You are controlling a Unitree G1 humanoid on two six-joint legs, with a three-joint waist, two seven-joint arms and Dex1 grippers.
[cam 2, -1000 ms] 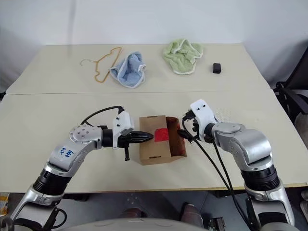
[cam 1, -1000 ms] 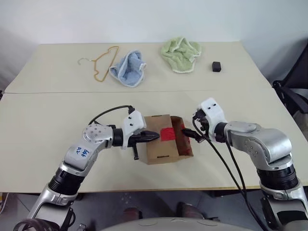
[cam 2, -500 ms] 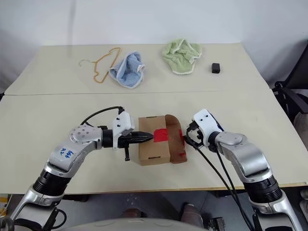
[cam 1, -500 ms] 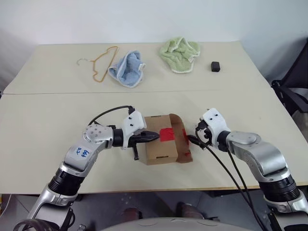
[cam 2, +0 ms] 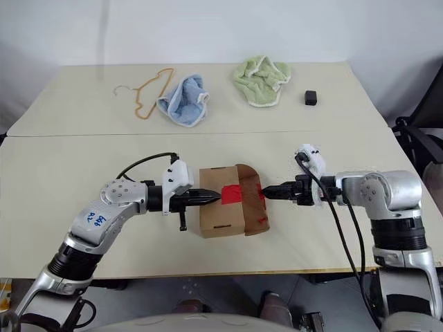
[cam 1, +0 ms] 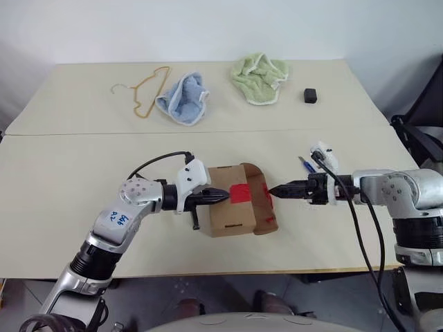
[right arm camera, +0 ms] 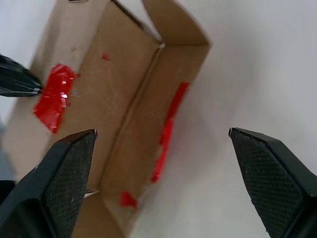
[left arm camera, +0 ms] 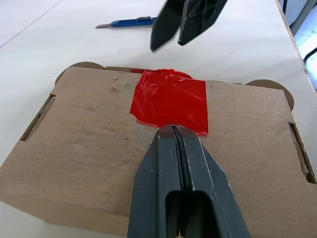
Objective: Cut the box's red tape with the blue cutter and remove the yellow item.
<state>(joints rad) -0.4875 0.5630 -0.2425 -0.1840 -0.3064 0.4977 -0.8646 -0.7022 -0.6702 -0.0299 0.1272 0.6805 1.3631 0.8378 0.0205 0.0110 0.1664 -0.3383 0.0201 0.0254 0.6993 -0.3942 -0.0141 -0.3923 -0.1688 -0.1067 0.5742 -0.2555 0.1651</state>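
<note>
**A:** Start close in. What has changed at the box point(cam 1: 232, 207)?

**B:** The right gripper point(cam 1: 273, 191) was at the end flap point(cam 1: 264, 205) a second ago. It has since swung away and now points level at that end from just beside it. The flap has gone from upright to leaning outward. The left gripper point(cam 1: 225, 196) hasn't budged: closed tight, tips pressing the box top at the edge of the red tape point(cam 1: 241, 192).

**A:** And the right one, is it carrying anything?

**B:** No. The right wrist view shows its fingers point(right arm camera: 69, 168) spread wide with nothing between them. From the head camera it looks like a single point.

**A:** What does that mean for the job?

**B:** I'd say the tape is cut and that end is open, so the reach for the yellow item comes next. I can't place the ball; it's presumably inside.

**A:** The blue cutter point(left arm camera: 131, 22)?

**B:** It's lying on the table point(cam 1: 83, 166) beyond the right wrist. The left wrist view shows it clearly; from the head it's only a sliver.

**A:** Further back?

**B:** A light blue cloth point(cam 1: 183, 99), a hanger point(cam 1: 147, 90), a green cloth point(cam 1: 259, 70) and a black cube point(cam 1: 311, 95), all well apart from the box.
</note>
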